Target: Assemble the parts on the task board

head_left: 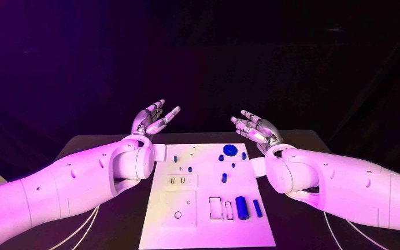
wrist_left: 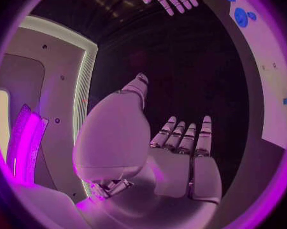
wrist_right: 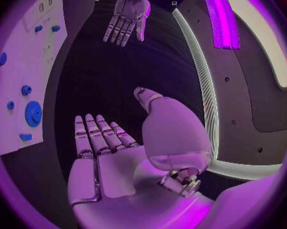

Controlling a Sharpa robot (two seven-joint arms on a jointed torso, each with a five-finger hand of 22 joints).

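Left robot hand (head_left: 155,118) raised off the desk (head_left: 108,146), fingers spread apart, palm inward, holding nothing; the left wrist view gives the same flat empty palm (wrist_left: 181,163). Right robot hand (head_left: 258,128) likewise lifted, fingers apart, empty; same in the right wrist view (wrist_right: 111,163). Both hover beyond the far end of the task board (head_left: 208,227), one off each far corner, well apart from each other and touching nothing. Task board lies flat on the desk between the two arms. On the board: a round blue disc (head_left: 230,150) near the far edge, small blue pieces (head_left: 221,158) just beside it, a small blue peg (head_left: 224,177) around the middle, and a thick blue cylinder (head_left: 241,208) with a thinner blue rod (head_left: 256,207) beside it at the board's near right part. White outlined slots (head_left: 215,206) sit just left of the cylinder.
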